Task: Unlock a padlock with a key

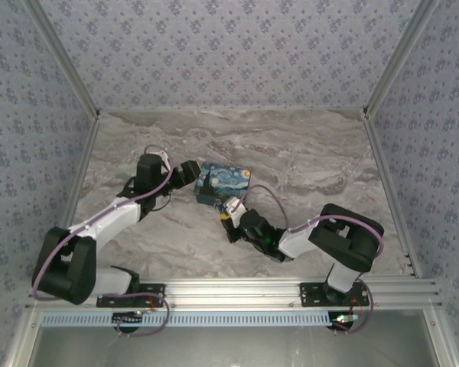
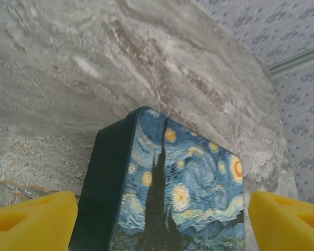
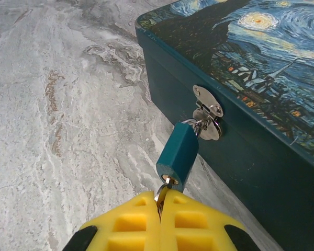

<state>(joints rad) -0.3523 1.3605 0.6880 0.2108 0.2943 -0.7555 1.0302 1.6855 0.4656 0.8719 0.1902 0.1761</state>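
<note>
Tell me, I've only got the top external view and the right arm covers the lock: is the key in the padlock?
Observer: Yes. The right wrist view shows the key in the keyhole at the bottom of the padlock, pinched by the shut right tool.
Operator: Is the padlock off the box?
Observer: No. It hangs from the silver hasp on the front wall of the box.
Operator: And the left tool?
Observer: In the left wrist view the left tool is open, with a yellow finger on each side of the box. I can't tell whether they touch it.
</note>
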